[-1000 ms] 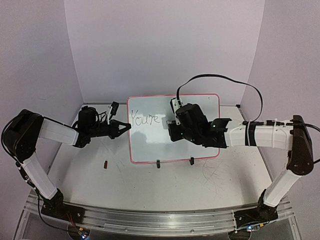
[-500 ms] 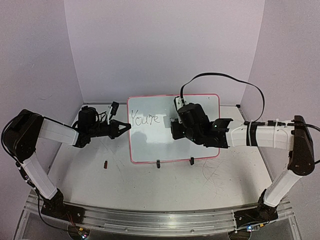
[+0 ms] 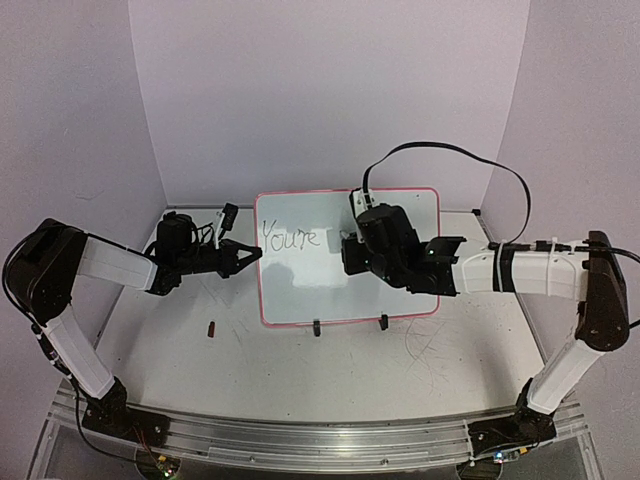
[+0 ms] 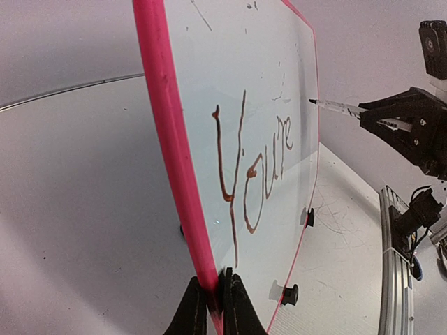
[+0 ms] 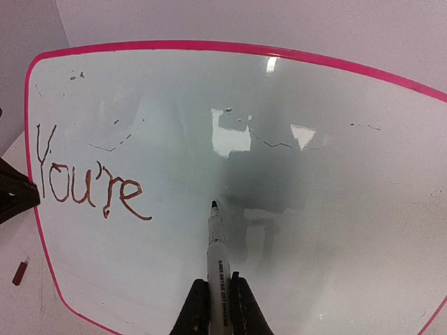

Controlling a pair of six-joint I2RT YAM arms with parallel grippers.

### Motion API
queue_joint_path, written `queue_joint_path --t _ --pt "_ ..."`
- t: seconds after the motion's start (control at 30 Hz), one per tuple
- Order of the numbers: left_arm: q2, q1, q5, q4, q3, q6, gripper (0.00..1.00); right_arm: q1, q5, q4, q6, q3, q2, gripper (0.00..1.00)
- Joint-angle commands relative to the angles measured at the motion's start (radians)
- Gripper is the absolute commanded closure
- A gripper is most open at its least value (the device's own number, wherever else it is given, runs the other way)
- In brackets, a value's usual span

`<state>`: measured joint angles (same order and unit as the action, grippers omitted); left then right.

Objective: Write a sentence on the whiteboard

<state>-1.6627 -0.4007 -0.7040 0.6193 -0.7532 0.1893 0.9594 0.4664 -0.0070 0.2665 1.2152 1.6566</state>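
We find the whiteboard (image 3: 300,285) standing nearly upright on its two black clip feet (image 3: 316,327) toward the back of the table (image 3: 330,385), between the two arms. The left gripper (image 4: 215,300) is pinched on the red-pink frame at the board's left edge. The right gripper (image 5: 218,307) is clamped on a black-tipped marker (image 5: 217,269), which points at the board face just right of the writing. We cannot tell whether the tip touches the surface. Of the sentence (image 5: 87,183), we read only "You're", written at the left side of the board around mid-height. A small dark red object (image 3: 212,327) lies on the table to the left of the board's lower left corner, apart from it.
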Motion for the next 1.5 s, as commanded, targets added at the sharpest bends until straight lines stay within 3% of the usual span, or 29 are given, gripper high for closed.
queue_joint_path --t 0.0,0.87,1.47 --pt "-0.014 -0.026 0.073 -0.056 -0.025 -0.085 1.00 -0.011 0.021 0.034 0.002 0.037 0.004 1.00" --pt "-0.014 -0.027 0.072 -0.063 -0.032 -0.088 1.00 -0.017 -0.027 0.032 -0.021 0.095 0.074 1.00" --pt "-0.021 -0.030 0.073 -0.067 -0.038 -0.090 1.00 -0.016 -0.077 0.007 0.036 0.017 0.026 1.00"
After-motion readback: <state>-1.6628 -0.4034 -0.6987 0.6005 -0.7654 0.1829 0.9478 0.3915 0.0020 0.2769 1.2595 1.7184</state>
